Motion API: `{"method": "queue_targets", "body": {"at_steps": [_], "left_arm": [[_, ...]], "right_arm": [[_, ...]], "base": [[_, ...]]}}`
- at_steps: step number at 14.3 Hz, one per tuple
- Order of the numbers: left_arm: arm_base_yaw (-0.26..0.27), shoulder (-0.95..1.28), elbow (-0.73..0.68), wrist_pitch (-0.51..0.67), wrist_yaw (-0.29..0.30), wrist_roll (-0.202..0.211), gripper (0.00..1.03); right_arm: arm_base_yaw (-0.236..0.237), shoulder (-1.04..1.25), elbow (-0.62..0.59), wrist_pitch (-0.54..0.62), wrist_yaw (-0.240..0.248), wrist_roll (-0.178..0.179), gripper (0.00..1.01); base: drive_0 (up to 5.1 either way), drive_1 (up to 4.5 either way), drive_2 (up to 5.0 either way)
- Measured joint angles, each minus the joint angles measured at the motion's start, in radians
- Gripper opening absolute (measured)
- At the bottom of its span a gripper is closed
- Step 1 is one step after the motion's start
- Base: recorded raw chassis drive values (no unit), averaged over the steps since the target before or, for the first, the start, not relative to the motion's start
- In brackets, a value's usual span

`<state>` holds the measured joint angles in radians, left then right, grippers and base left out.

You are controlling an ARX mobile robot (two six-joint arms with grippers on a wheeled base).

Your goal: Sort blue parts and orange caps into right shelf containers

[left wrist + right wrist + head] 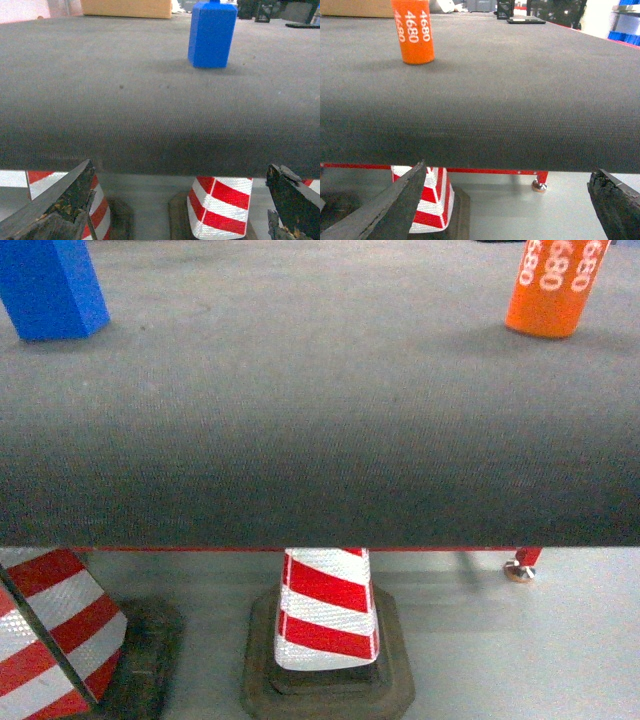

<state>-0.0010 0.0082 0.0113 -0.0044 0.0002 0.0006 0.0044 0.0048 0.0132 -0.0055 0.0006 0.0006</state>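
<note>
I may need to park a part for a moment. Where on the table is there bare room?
The dark table is bare across the whole stretch between the blue part at far left and the orange cylinder at far right, and along the near edge. Under the table it is crowded with striped cones.

Lighting even, diffuse, from overhead; moderate brightness, no hard glare. Tabletop [320, 390] darkens toward its near edge in all three views. Soft, faint shadows beside the blue block [50, 285] and orange cylinder [555, 290]. All views slightly soft and grainy. White bands on the striped cone [327, 610] read bright, near clipping. In both wrist views the fingers [55, 205] [385, 210] at the bottom corners are dark and blurred. Top-left background in the left wrist view is washed out.
</note>
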Motion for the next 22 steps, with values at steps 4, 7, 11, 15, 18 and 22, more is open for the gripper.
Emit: {"method": "queue_targets", "body": {"at_steps": [4, 7, 11, 15, 18, 22], "left_arm": [[0.000, 0.000, 0.000, 0.000, -0.001, 0.000, 0.98], [0.000, 0.000, 0.000, 0.000, -0.001, -0.001, 0.98], [0.000, 0.000, 0.000, 0.004, -0.001, 0.000, 0.98], [0.000, 0.000, 0.000, 0.000, -0.001, 0.000, 0.98], [0.000, 0.000, 0.000, 0.000, -0.001, 0.000, 0.98], [0.000, 0.000, 0.000, 0.000, -0.001, 0.000, 0.98]], "right_arm": [[0.000, 0.000, 0.000, 0.001, 0.000, -0.001, 0.98], [0.000, 0.000, 0.000, 0.002, -0.001, -0.001, 0.98], [0.000, 0.000, 0.000, 0.006, 0.000, 0.000, 0.98], [0.000, 0.000, 0.000, 0.000, -0.001, 0.000, 0.98], [0.000, 0.000, 0.000, 0.001, -0.001, 0.000, 0.98], [0.000, 0.000, 0.000, 0.001, -0.001, 0.000, 0.98]], "base": [[0.0, 0.00, 0.0], [0.0, 0.00, 0.0], [0.0, 0.00, 0.0], [0.0, 0.00, 0.0], [0.0, 0.00, 0.0], [0.0, 0.00, 0.0]]}}
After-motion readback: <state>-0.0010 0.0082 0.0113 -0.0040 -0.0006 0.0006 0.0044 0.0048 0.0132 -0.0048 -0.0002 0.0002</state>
